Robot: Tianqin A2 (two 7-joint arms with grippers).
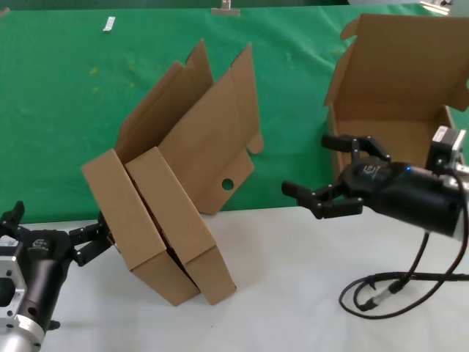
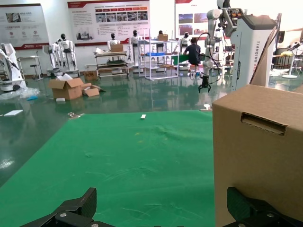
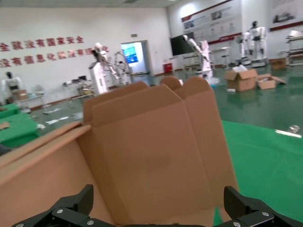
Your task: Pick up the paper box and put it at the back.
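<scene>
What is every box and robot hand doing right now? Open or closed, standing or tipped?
Two nested paper boxes: tipped on edge, lids open, leaning.
Third paper box: on the green cloth, lid open.
Left gripper: open, beside the tipped boxes.
Right gripper: open, holding nothing.

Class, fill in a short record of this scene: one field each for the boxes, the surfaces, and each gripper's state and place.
Nested boxes: two paper boxes tilted together, lids open, straddling the edge where cloth meets table
Third box: open box on the green cloth, at the robot's right
Front surface: white tabletop
Left gripper: open, at the lower left side of the tilted boxes
Right gripper: open, in the air in front of the third box, holding nothing
Other: black cable lying on the tabletop
</scene>
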